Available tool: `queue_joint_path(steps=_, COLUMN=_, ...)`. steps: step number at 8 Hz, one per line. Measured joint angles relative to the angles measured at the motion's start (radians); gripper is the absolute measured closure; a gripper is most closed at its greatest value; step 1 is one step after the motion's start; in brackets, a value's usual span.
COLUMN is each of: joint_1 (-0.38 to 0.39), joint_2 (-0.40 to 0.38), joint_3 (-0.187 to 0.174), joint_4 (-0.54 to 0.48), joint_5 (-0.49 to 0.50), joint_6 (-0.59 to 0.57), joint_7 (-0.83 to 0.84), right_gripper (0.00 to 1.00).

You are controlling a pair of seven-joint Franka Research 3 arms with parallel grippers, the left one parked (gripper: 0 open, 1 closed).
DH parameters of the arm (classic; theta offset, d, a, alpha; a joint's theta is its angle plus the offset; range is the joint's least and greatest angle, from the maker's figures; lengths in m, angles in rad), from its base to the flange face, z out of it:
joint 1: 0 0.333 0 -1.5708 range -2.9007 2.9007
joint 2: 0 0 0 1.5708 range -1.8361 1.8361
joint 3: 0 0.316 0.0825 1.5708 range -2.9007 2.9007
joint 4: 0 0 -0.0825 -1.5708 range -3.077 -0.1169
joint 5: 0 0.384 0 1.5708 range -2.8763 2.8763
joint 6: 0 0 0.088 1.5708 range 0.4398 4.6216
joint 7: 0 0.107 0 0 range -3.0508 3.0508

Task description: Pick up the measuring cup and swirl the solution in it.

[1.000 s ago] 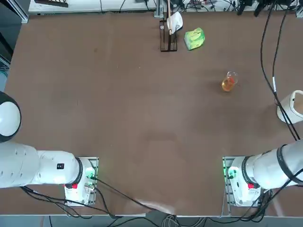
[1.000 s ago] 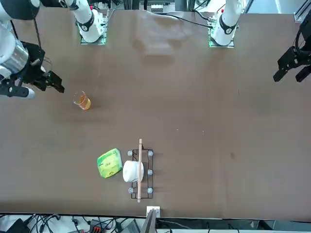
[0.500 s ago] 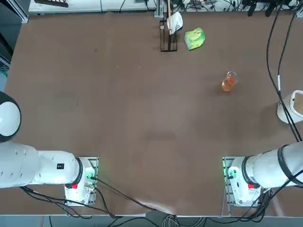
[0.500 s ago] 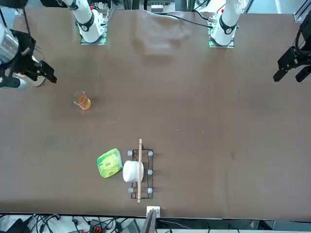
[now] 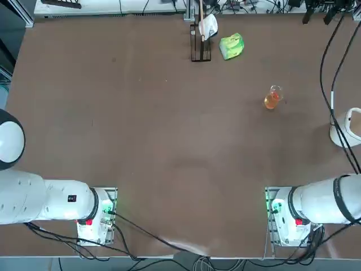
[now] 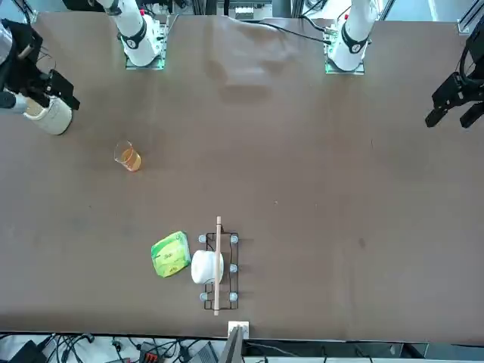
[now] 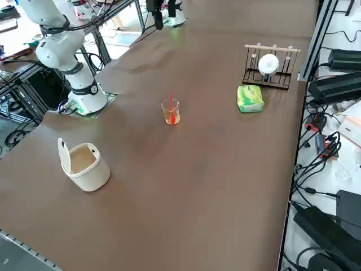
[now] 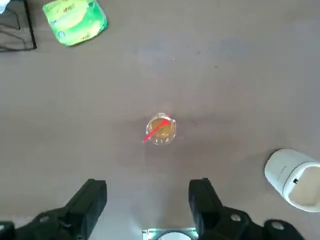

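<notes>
The right gripper (image 8: 147, 200) hangs high over the brown table (image 5: 141, 124), black jaws wide apart and empty. Below stands the small clear glass measuring cup (image 8: 160, 129), round-bellied, holding amber solution (image 7: 171, 117) and a red stick, near a white cup (image 7: 84, 165).

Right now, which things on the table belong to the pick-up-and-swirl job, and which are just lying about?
Job:
measuring cup
orange solution in it
right gripper, open, high above the cup

Lying about:
white lidded container
green packet
wire rack holding a white cup

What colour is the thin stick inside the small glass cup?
Red thin stick; clearest in the right wrist view.
</notes>
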Motion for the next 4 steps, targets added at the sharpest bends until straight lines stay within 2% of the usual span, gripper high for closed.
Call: queue_joint_path(steps=4, joint_1=-0.009, joint_2=-0.028, joint_3=0.000, joint_4=-0.027, joint_5=0.000, joint_6=0.012, joint_7=-0.039, right_gripper=0.00)
